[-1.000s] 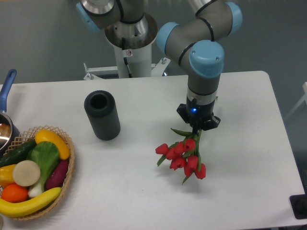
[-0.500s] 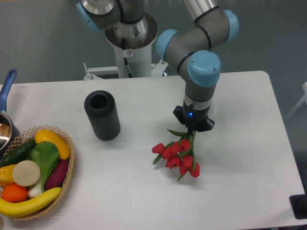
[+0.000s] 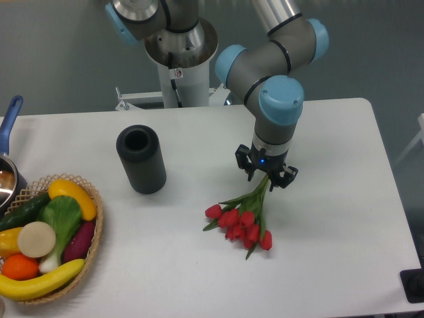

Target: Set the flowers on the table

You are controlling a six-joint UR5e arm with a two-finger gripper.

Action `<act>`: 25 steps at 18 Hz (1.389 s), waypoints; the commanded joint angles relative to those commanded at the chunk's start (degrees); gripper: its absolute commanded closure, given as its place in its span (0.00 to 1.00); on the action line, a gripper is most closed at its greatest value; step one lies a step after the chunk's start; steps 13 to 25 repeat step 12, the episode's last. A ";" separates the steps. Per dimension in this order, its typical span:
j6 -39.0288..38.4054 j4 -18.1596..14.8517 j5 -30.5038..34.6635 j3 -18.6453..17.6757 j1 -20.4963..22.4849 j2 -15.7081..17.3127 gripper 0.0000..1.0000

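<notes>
We see the tulip bunch (image 3: 242, 220) lying on the white table (image 3: 331, 218), to the right of the black cylinder vase (image 3: 141, 159) and a little nearer the front edge than it. The red buds fan out toward the front-left, while the green stems run up and to the right, ending between the fingers of the gripper (image 3: 265, 177). The gripper hangs just above the stem ends with its two fingers spread apart on either side of them; we read it as wide, with nothing clamped, though the stems pass through the gap. The vase stands upright with its mouth showing, well apart from the flowers. Left of the vase, at the table's front-left corner, sits a wicker basket (image 3: 95, 248) holding a banana (image 3: 40, 282), an orange (image 3: 20, 266), a cucumber (image 3: 23, 211) and other produce. Beyond the basket, at the left edge, we make out a blue-handled pot (image 3: 8, 129), mostly cut off
</notes>
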 joint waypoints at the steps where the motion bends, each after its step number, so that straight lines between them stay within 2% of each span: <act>1: 0.09 1.23 0.09 0.18 0.44 -0.09 0.00; 5: 1.23 3.08 -0.88 0.62 3.08 0.35 0.00; 8: 7.45 3.70 -0.79 0.80 3.78 0.35 0.00; 10: 10.10 4.84 -0.88 1.67 6.32 0.44 0.00; 12: 12.73 4.49 -0.53 2.11 6.42 0.44 0.00; 25: 12.73 4.49 -0.53 2.11 6.42 0.44 0.00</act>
